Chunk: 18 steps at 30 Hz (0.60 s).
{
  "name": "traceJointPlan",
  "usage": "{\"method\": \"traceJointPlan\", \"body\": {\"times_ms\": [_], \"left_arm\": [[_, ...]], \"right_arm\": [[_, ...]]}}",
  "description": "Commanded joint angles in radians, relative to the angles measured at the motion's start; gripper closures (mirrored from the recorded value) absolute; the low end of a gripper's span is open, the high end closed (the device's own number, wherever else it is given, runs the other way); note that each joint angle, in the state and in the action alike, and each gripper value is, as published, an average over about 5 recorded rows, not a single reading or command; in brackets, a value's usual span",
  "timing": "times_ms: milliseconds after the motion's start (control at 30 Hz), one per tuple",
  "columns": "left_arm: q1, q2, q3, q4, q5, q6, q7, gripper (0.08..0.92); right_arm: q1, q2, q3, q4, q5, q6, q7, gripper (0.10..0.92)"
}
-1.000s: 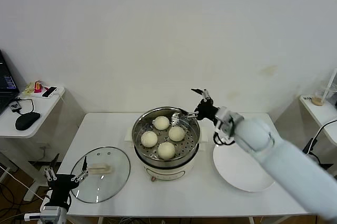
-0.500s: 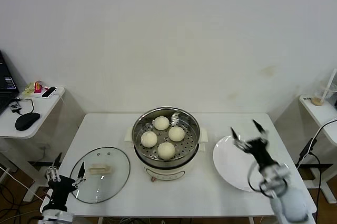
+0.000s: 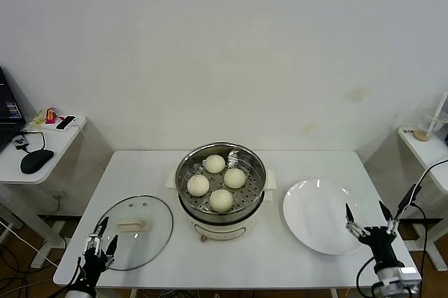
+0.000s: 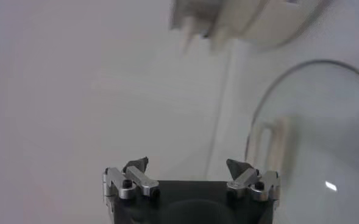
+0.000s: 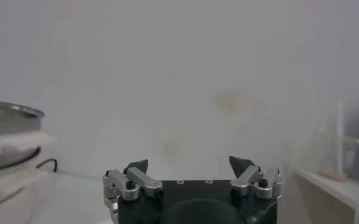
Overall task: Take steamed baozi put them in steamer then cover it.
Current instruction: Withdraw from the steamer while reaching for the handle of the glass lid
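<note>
Now, four steamed baozi (image 3: pixel 216 180) sit in the steamer (image 3: pixel 185 185); the cover (image 3: pixel 133 231) lies left of it. You have the left gripper (image 3: pixel 101 245) and right gripper (image 3: pixel 369 220) wide open, empty. Glass: heavy, slippery, fragile; grasp its bar handle (image 3: pixel 131 225).

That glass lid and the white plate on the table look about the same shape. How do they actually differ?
The cover is clear glass with a metal rim, while the plate is solid white. The cover has a cream bar handle at its centre; the plate is plain. The cover lies on the steamer's left, the plate on its right. Both are round, lie flat on the table and have nothing on them.
</note>
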Motion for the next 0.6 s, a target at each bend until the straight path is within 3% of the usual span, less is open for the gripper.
{"method": "traceJointPlan", "body": {"times_ms": [33, 600], "left_arm": [[-0.099, 0.008, 0.022, 0.087, 0.181, -0.006, 0.011, 0.177], [-0.21, 0.014, 0.094, 0.183, 0.159, -0.009, 0.035, 0.177]], "right_arm": [[-0.075, 0.056, 0.041, 0.012, -0.017, 0.031, 0.001, 0.203], [-0.113, 0.095, 0.028, 0.04, -0.045, 0.04, 0.006, 0.203]]}}
